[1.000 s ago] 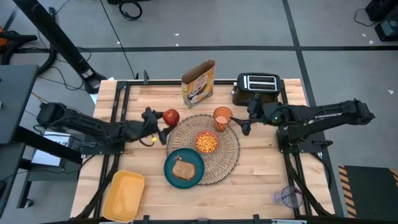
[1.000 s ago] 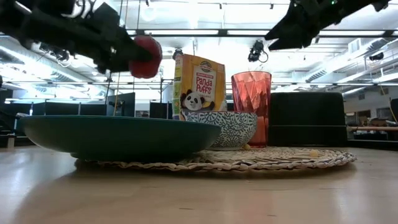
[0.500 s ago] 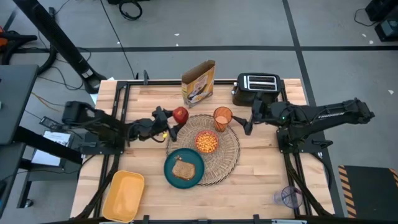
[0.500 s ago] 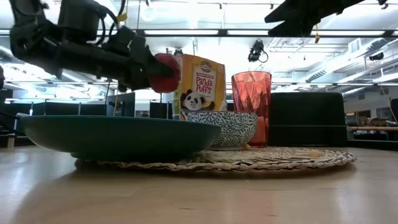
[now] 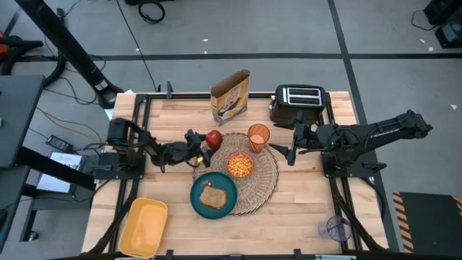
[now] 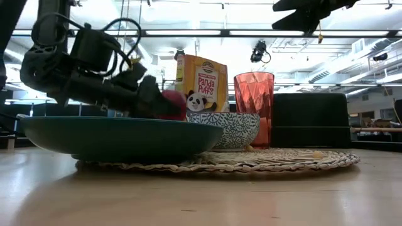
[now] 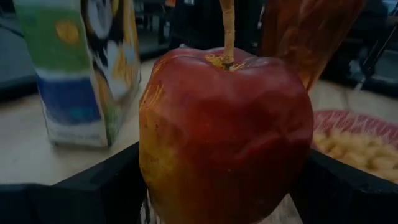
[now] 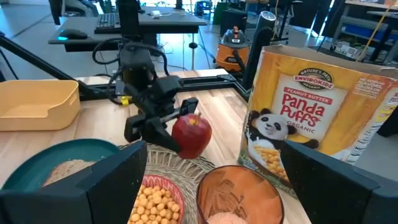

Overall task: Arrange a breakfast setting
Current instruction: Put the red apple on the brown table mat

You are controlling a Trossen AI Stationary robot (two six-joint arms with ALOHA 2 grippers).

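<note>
A red apple (image 5: 214, 138) sits upright in my left gripper (image 5: 207, 141) at the far left rim of the round straw placemat (image 5: 266, 182). Whether it touches the mat, I cannot tell. On the mat stand a teal plate (image 5: 197, 189) with a toast slice (image 5: 214, 196), a patterned bowl (image 5: 240, 165) of cereal and an orange cup (image 5: 258, 137). My right gripper (image 5: 290, 150) hangs open above the table just right of the cup, nothing between its fingers. My left gripper pinches the apple by its two opposite sides (image 7: 152, 168), one finger (image 7: 93, 186) on each. The fingers come in level from the table's left. The apple stands upright, stem up. In the low view the plate's rim (image 6: 125, 122) hides its underside.
A cereal box (image 5: 230, 96) and a black toaster (image 5: 298, 102) stand along the far edge. A yellow tray (image 5: 143, 226) lies at the near left corner. Bare wood shows on the table's right side.
My left gripper has carried the apple toward the table's right edge and down, from left of the placemat to its far left rim, beside the bowl. The apple has stayed upright in the hold.
</note>
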